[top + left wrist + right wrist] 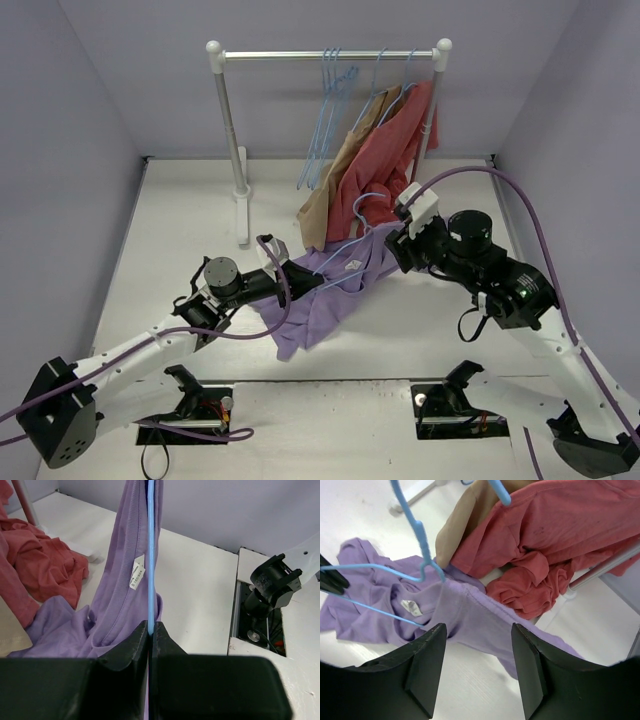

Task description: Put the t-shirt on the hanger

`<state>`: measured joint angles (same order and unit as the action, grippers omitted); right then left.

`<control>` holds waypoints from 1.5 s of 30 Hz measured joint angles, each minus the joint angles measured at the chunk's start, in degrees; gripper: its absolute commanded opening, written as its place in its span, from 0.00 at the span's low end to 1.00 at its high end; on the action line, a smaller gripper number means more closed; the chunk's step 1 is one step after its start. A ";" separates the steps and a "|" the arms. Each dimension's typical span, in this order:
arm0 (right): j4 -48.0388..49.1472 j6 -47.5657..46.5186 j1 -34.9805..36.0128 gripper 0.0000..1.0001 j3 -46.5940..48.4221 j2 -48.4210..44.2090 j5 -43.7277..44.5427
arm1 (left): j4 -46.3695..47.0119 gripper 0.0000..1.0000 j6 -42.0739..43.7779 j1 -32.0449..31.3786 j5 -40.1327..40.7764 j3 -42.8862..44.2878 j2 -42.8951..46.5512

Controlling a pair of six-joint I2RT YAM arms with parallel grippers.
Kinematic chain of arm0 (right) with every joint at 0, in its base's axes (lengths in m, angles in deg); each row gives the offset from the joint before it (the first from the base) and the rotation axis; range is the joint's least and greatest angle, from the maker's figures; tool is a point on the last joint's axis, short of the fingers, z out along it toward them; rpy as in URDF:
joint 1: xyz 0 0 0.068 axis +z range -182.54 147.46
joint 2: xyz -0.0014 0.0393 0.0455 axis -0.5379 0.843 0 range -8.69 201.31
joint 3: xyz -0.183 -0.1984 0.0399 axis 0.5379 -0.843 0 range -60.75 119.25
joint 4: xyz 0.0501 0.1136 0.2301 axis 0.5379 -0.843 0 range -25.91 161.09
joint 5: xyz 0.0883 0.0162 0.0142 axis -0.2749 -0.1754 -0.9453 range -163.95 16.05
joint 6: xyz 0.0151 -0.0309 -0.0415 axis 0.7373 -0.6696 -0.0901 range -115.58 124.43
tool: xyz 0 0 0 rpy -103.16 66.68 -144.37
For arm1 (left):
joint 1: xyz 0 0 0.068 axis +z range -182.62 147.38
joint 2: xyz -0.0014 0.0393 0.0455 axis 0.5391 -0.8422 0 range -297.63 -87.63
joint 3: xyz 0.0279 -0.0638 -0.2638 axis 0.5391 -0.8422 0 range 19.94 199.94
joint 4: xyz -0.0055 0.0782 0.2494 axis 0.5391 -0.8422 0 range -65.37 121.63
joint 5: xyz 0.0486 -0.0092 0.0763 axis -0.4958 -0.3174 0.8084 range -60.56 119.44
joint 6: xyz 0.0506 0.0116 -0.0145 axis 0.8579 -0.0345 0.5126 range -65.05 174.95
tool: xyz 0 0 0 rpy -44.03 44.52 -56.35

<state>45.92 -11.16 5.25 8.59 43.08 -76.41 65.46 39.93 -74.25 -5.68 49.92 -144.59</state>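
The lavender t-shirt [325,290] lies crumpled on the table between both arms, its collar with the white label [136,572] draped over a light-blue hanger [345,255]. My left gripper [290,282] is shut on the hanger's thin wire [151,555], which runs straight up from the jaws beside the purple cloth [122,580]. My right gripper [395,245] is open and empty, jaws about halfway apart just above the shirt's right side [485,615]. The hanger's hook and frame [417,540] show in the right wrist view, partly inside the shirt.
A white clothes rail [330,55] stands at the back with several spare blue hangers [330,100], a tan garment [345,165] and a brick-red garment [390,150] hanging to the table, close behind the shirt. The rail's left post [235,150] stands on the table.
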 measured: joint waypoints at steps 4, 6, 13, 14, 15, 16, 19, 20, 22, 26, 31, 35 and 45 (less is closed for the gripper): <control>-0.02 -3.77 -3.86 0.53 -0.23 2.06 -4.90 | -1.50 0.00 0.21 0.08 -1.37 0.00 1.22; -0.05 -5.28 -5.86 0.53 -0.25 3.09 -7.73 | -2.18 0.00 0.46 0.08 -2.09 0.00 1.45; -0.13 -8.54 -7.11 0.44 -0.81 4.56 -15.29 | -4.21 0.00 1.60 0.11 -3.11 0.01 1.65; -0.11 -8.86 -7.11 0.43 -1.16 4.67 -16.60 | -4.57 0.00 1.90 0.13 -3.37 0.04 1.65; -0.17 -9.17 -7.11 0.39 -1.53 4.81 -17.67 | -5.09 0.00 2.31 0.22 -3.68 0.14 1.65; -0.18 -9.53 -7.11 0.38 -1.92 5.03 -18.75 | -5.52 0.00 2.59 0.40 -4.02 0.30 1.63; -0.22 -10.59 -7.15 0.30 -2.93 5.82 -20.77 | -7.52 0.00 3.11 1.10 -5.34 0.88 1.63; -0.28 -11.04 -7.17 0.27 -3.27 6.03 -21.33 | -8.22 0.00 3.20 1.49 -5.76 1.04 1.62; -0.45 -11.89 -7.30 0.22 -3.89 6.33 -22.45 | -9.09 0.00 3.32 2.69 -6.79 1.20 1.60; -0.79 -13.10 -7.38 0.07 -4.52 6.49 -24.67 | -10.52 0.00 3.42 5.94 -9.32 1.31 1.64; -0.76 -14.66 -7.38 0.00 -5.30 6.44 -27.57 | -12.51 0.03 3.42 10.70 -13.48 3.02 2.04; -0.89 -15.65 -7.33 0.00 -5.61 6.20 -28.13 | -15.30 0.45 3.54 12.09 -14.75 6.35 2.06; -3.13 -15.82 -5.91 0.00 -4.50 5.79 -26.26 | -26.52 0.70 1.83 12.39 1.44 17.55 8.33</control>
<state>42.79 -26.97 -0.66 4.08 48.87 -102.67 38.94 41.76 -61.86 -4.24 67.46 -136.26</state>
